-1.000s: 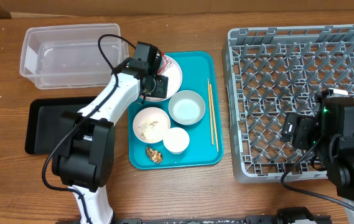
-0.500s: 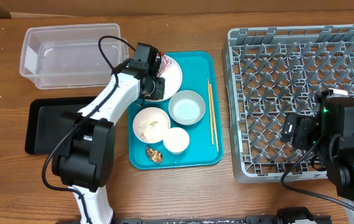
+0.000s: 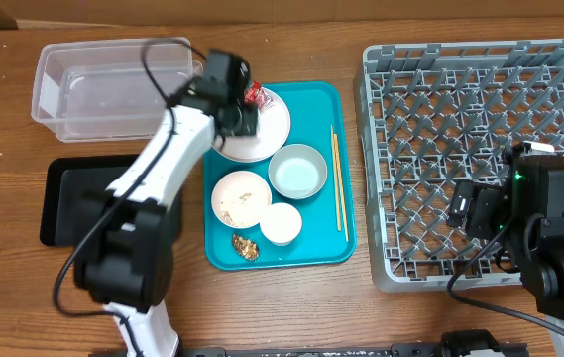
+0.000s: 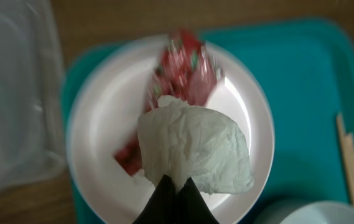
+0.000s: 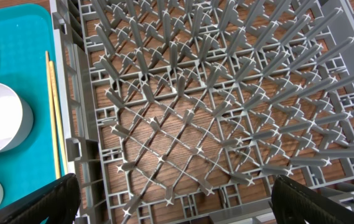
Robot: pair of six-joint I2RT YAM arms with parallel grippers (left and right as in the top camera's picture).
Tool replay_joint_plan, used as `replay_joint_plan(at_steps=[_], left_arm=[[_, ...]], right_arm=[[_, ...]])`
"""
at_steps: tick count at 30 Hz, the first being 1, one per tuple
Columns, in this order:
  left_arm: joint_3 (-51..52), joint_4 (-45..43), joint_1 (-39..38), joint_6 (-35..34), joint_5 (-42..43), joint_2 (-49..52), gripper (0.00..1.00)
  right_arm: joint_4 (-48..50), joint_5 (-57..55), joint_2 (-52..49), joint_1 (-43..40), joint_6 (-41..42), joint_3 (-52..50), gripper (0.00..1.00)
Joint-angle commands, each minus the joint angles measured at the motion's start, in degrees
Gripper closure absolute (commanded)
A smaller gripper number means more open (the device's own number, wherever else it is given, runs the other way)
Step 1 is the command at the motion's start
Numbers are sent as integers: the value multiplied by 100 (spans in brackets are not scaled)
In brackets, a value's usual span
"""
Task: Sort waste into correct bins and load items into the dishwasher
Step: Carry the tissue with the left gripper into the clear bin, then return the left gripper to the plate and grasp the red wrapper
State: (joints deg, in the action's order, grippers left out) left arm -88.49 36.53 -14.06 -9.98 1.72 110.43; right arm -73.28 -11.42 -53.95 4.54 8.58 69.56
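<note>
Swinging up and back within the last second, the left arm now reaches over the far-left corner of the teal plastic serving tray (image 3: 341,109), its pincer (image 4: 175,182) clamped shut on the crumpled white tissue (image 4: 192,149). The tissue hangs just above the large round white plate (image 4: 96,137), where the crumpled red wrapper (image 4: 186,59) is left lying.

Sorting looks barely begun. The clear rectangular plastic tub (image 3: 103,84) and flat black tray (image 3: 73,193), both left of the teal tray, hold nothing. The square grey plastic dish rack (image 3: 480,149) to its right is also empty. On the teal tray sit a rice-flecked small white bowl (image 3: 240,196), a pale grey-blue bowl (image 3: 297,171), a white cup (image 3: 282,223), thin wooden chopsticks (image 3: 338,183) and a brown food scrap (image 3: 246,246). The right pincer (image 5: 177,196) waits over the rack, spread wide and holding nothing.
</note>
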Motion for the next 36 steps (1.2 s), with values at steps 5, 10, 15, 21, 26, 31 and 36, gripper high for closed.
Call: replay_joint_plan(at_steps=[5,10,15,21,26,31,36], left_arm=[[-726,-487,684,9,-1147,-533,96],[-726,-531,1086,7,-1307,-256,96],[-726,-505,1394,7,-1276,153,91],[-844,-518,1443,11,-1233,205,53],[-1259,-72,1246,13,-361,188,48],[-1222,199,874,188,608,212,41],[-929,400,485,422,452,275,39]], right_arm=[[7,-74,20,-22,24,133,0],[9,-74,17,-22,24,133,0],[4,-74,20,-22,24,133,0],[-9,-74,20,-22,24,133,0],[-9,-74,20,-22,24,133,0],[-11,-74,20,-22,24,133,0],[-11,-74,20,-22,24,133,0]])
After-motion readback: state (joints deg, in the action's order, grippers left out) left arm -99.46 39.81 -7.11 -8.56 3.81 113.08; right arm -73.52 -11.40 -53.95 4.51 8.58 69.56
